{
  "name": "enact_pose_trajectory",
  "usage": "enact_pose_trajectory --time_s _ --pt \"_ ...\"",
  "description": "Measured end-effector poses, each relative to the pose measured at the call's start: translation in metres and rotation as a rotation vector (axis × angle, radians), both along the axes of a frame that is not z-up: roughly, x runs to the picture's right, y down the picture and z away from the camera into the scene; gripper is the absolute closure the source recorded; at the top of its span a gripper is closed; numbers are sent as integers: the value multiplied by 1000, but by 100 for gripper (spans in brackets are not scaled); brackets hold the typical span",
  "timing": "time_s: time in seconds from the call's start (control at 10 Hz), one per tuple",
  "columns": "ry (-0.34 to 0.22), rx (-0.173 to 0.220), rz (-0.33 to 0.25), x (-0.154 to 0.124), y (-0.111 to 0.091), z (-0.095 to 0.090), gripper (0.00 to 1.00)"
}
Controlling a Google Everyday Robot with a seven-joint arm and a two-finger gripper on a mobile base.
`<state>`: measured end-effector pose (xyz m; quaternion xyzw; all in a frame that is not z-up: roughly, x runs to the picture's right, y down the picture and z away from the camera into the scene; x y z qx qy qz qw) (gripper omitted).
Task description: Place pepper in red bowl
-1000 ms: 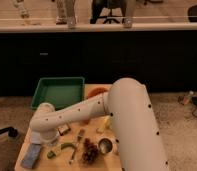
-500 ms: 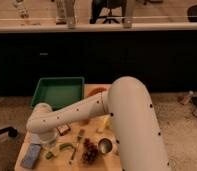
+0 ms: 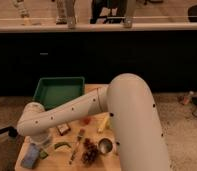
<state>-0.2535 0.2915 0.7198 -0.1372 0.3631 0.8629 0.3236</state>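
The pepper [image 3: 62, 146], long, slender and green, is held in my gripper just above the wooden table [image 3: 57, 162]. My gripper [image 3: 40, 144] hangs at the table's left side, shut on the pepper. The white arm [image 3: 92, 107] sweeps across the table and hides most of the red bowl [image 3: 95, 90]; only a reddish rim shows behind the arm, right of the green tray.
A green tray [image 3: 59, 92] stands at the back left. On the table lie a blue-white packet [image 3: 29, 157], a small brown box [image 3: 63, 129], a utensil [image 3: 77, 146], a dark cluster [image 3: 90, 153], a metal cup [image 3: 105, 146] and a yellow item [image 3: 104, 124]. A dark counter runs behind.
The arm's lower end has shifted slightly left and up toward the table's left side. The pepper has moved left with the gripper, and the other items have stayed where they were.
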Motion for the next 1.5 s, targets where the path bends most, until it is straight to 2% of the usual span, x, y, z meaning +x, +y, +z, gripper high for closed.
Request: enact_pose_trajectory --time_s 0.4,0.9,1.0,1.4,1.5 --pt "5 57 5 -15 -36 -18 100" --pt "35 117 45 -32 -81 -18 100" --pt "49 134 60 -33 -96 -17 100" --pt "95 183 108 -32 -135 -20 100" --pt "100 190 115 -30 -139 -22 100"
